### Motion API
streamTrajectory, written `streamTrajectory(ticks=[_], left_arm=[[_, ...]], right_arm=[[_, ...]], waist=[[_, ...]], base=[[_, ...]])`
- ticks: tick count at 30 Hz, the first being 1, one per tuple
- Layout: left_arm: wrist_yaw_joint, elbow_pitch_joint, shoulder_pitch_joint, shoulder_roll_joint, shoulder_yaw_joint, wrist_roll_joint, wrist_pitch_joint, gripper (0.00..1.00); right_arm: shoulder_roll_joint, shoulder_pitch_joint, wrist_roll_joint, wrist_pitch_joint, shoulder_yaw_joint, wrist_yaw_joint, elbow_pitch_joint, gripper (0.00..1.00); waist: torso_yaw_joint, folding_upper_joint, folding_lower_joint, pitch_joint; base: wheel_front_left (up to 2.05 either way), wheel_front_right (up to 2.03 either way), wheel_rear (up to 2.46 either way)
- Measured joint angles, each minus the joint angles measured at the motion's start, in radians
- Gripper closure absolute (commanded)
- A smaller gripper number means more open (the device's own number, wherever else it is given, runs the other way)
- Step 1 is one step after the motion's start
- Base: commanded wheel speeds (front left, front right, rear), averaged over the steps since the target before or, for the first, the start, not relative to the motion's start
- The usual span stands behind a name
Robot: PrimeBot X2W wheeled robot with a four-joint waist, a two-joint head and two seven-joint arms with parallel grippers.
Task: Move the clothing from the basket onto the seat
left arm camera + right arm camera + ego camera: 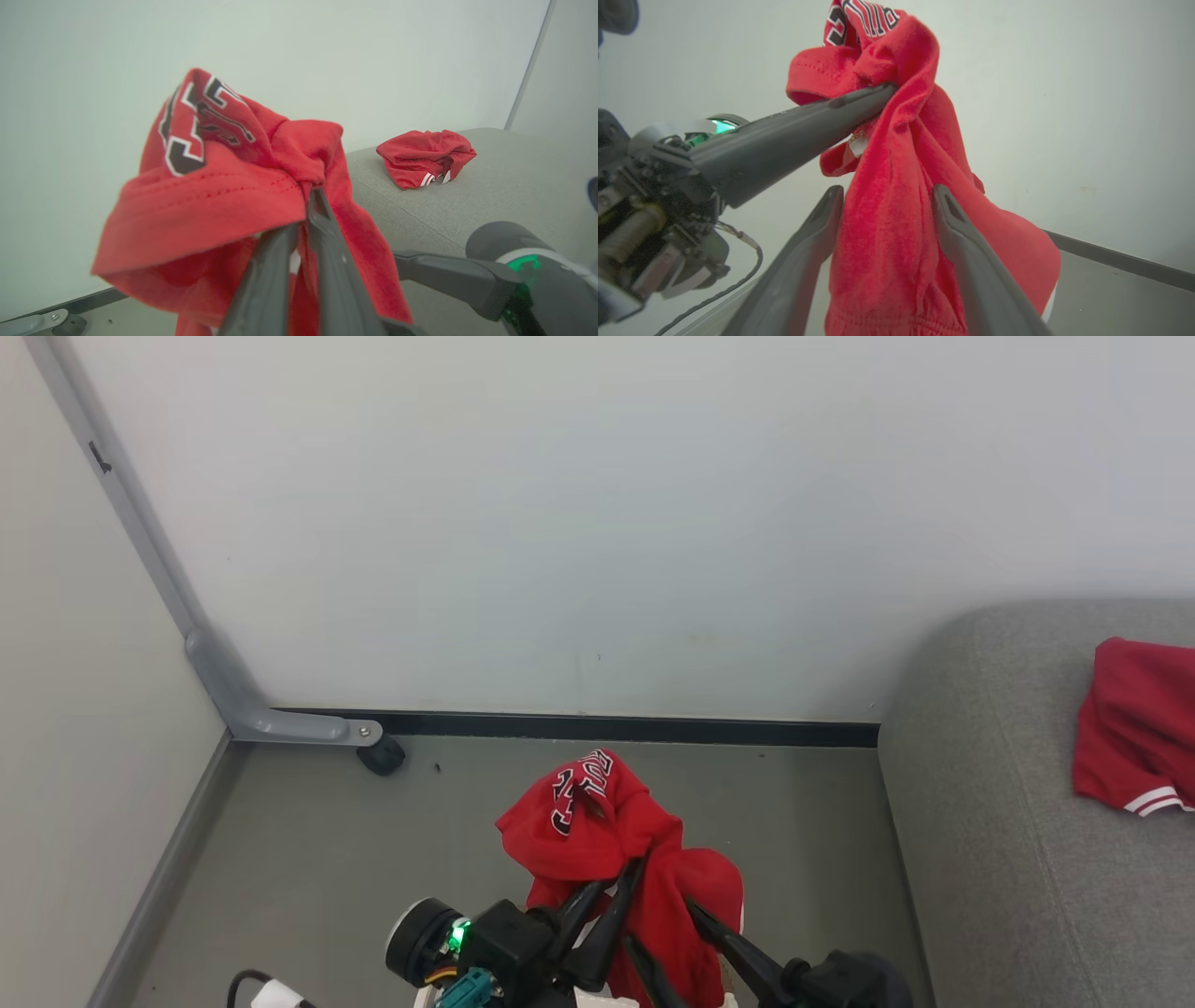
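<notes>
Your left tool [306,212] pinches the red shirt [579,812] tight; your right tool [887,189] stands spread either side of its hanging fabric.

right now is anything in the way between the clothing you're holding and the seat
Nothing visible. The left gripper holds the clothing up beside the seat, with bare grey cushion nearest. Another red garment lies farther along the seat. The open right gripper straddles the hanging fabric.
</notes>
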Motion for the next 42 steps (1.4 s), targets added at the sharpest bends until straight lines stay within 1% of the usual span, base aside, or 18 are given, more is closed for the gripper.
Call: streamTrajectory(ticks=[1,2,7,18,19,20,21,31,36,41,42], left_arm=[[0.0,-0.001,0.0,0.0,-0.002,0.0,0.001,1.0],[0.0,-0.002,-0.001,0.0,-0.003,0.0,0.004,1.0],[0.0,-0.005,-0.001,0.0,-0.003,-0.002,0.008,1.0],[0.002,-0.021,0.0,0.0,-0.004,-0.002,0.009,1.0],[0.002,-0.023,0.0,0.0,-0.005,-0.002,0.009,0.92],[0.002,-0.025,0.0,0.0,-0.005,-0.002,0.009,0.44],[0.002,-0.026,0.0,0.0,-0.006,-0.002,0.011,0.0],[0.01,-0.039,0.002,0.005,-0.014,-0.001,0.022,0.0],[0.017,-0.065,0.025,0.033,-0.015,0.001,0.023,0.0],[0.024,-0.085,0.046,0.056,-0.018,0.016,0.025,0.0],[0.026,-0.09,0.047,0.06,-0.018,0.016,0.026,0.0]], right_arm=[[0.0,-0.006,0.006,0.001,0.002,0.0,0.007,0.6],[0.001,-0.013,0.015,0.001,0.003,0.0,0.017,1.0],[0.002,-0.037,0.036,-0.003,0.023,0.0,0.057,1.0],[0.002,-0.084,0.068,-0.025,0.033,0.0,0.11,1.0],[0.002,-0.089,0.072,-0.026,0.032,0.0,0.114,1.0],[0.002,-0.096,0.077,-0.031,0.032,0.0,0.121,1.0],[0.002,-0.103,0.082,-0.034,0.029,0.0,0.125,1.0],[0.002,-0.144,0.096,-0.061,-0.028,-0.002,0.168,1.0],[0.002,-0.167,0.096,-0.069,-0.062,-0.017,0.184,1.0],[-0.013,-0.187,0.097,-0.077,-0.101,-0.028,0.192,1.0],[-0.017,-0.188,0.097,-0.077,-0.109,-0.036,0.193,1.0]], waist=[[0.003,0.0,0.0,0.001],[0.007,0.0,0.0,0.002],[0.018,0.0,0.0,0.006],[0.022,0.0,0.0,0.012],[0.022,0.0,0.0,0.013],[0.022,0.0,0.0,0.014],[0.022,0.0,0.0,0.015],[0.018,0.0,0.0,0.017],[0.004,0.0,0.0,0.021],[-0.024,0.0,0.0,0.032],[-0.031,0.0001,0.0,0.035]], base=[[0.0,0.0,0.0],[0.0,0.0,0.0],[0.0,0.0,0.0],[0.0,0.0,0.0],[0.0,0.0,0.0],[0.0,0.0,0.0],[0.0,0.0,0.0],[0.0,0.0,0.0],[0.0,0.0,0.0],[0.0,0.0,0.0],[0.0,0.0,0.0]])
